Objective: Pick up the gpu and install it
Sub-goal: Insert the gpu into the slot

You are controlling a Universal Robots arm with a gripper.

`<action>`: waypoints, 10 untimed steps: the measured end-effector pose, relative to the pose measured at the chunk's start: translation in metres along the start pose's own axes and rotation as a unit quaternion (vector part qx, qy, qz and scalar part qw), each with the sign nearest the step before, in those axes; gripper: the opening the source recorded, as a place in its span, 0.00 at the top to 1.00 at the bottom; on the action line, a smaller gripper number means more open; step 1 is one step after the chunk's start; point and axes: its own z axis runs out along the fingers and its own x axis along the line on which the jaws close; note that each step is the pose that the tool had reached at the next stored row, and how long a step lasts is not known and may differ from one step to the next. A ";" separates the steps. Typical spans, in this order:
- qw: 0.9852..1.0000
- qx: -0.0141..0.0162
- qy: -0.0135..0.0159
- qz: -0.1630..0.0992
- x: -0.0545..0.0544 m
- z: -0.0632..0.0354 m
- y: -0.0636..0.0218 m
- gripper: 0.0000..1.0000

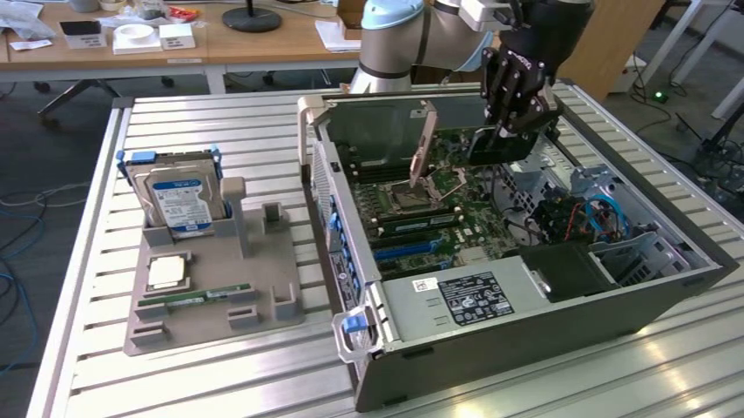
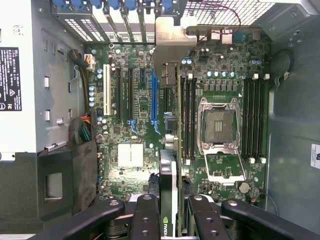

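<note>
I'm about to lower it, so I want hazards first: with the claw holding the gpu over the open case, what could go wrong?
1. The gpu, gripped at one end by the claw, appears lined up between the long blue slot and the memory slots; it may miss the slot and strike nearby parts.
2. Its metal bracket sits close to the rear slot covers and might snag there.

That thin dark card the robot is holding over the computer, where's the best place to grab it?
Probably its upper edge, coming straight down from above and pinching its two flat faces. The gpu hangs on edge, thin side up, and its lower edge faces the motherboard, so that edge should stay free. The end effector is shut on it this way.
</note>
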 end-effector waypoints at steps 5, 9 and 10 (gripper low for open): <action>1.000 0.000 0.000 0.000 0.000 0.0000 0.0000 0.73; 1.000 0.000 0.000 0.000 0.000 0.0016 0.0001 0.73; 1.000 0.000 0.000 0.000 0.000 0.0023 0.0002 0.73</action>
